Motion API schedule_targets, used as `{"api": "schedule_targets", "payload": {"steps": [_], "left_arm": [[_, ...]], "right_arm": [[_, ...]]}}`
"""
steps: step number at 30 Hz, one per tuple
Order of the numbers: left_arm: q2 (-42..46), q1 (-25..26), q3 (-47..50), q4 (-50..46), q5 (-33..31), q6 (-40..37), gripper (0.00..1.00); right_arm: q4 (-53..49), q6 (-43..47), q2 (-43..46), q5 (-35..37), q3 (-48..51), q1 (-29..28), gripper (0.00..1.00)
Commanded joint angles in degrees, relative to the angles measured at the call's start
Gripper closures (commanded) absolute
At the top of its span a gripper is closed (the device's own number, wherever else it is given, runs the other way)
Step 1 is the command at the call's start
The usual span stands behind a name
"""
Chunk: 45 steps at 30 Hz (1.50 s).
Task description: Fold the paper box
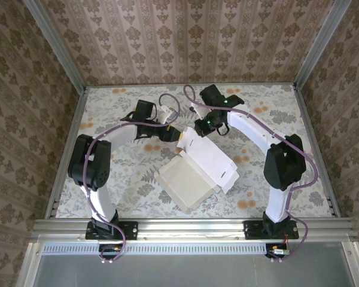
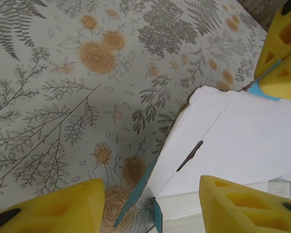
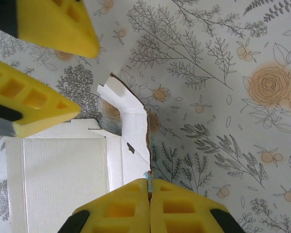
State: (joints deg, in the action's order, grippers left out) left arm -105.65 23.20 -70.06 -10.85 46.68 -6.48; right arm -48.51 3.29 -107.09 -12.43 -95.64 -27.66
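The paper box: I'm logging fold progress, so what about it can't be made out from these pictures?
Top external: how the paper box flap is held, too small and hidden under the right gripper.
Left wrist: most of the box, cut off by the right and bottom edges.
Right wrist: the pinched edge, covered by that gripper's fingers; the panel runs off the bottom edge.

Both arms reach inward, left jaws apart, right jaws pinched shut, apparently on the paper box [image 3: 63, 165].
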Motion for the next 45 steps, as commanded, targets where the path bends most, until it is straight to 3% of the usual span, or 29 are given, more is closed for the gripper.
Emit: {"api": "schedule_targets", "payload": {"steps": [1, 8, 11, 15, 18, 23, 27, 30, 36, 41, 45], "left_arm": [[-2.1, -0.3, -4.5, -6.5, 4.7, -4.9, 0.47], [-4.0, -0.2, -8.6, -10.2, 7.9, -10.0, 0.53], [-5.5, -0.2, -11.9, -15.0, 8.6, -12.6, 0.65], [-7.4, 0.1, -15.6, -19.8, 8.7, -14.9, 0.68], [-7.9, 0.4, -16.6, -21.0, 7.9, -15.7, 0.79], [-7.5, 0.5, -16.6, -20.8, 7.7, -15.4, 0.88], [-6.3, 1.1, -15.1, -18.9, 6.5, -14.4, 1.0], [-4.7, 1.5, -12.3, -15.4, 4.3, -11.9, 1.0], [0.8, 2.6, -3.0, -3.1, -6.1, -4.9, 1.0], [4.7, 2.4, 1.9, 2.2, -12.9, -1.7, 1.0], [6.4, 1.7, 4.2, 4.2, -15.8, -0.8, 1.0]], "right_arm": [[-2.2, 1.7, 0.5, -1.5, -2.6, -0.8, 0.92], [-3.3, 2.2, -0.9, -1.0, -4.3, -1.3, 0.92], [-3.4, 2.3, -1.3, -0.8, -4.6, -1.3, 0.92], [-3.3, 2.3, -1.5, -0.8, -4.8, -1.5, 0.92], [-3.4, 2.4, -1.8, -0.6, -5.0, -1.6, 0.92], [-3.0, 2.4, -2.0, -0.4, -5.1, -1.6, 0.91], [-2.4, 1.7, -2.2, -0.4, -5.4, -1.7, 0.85], [-1.9, 0.8, -2.3, -0.3, -5.9, -1.6, 0.7], [0.3, -3.2, -0.6, 2.7, -6.6, -1.7, 0.43], [2.6, -5.9, 5.2, 4.3, -2.9, -1.6, 0.38], [7.8, -11.1, 14.2, 3.1, 8.6, -2.7, 0.39]]}}
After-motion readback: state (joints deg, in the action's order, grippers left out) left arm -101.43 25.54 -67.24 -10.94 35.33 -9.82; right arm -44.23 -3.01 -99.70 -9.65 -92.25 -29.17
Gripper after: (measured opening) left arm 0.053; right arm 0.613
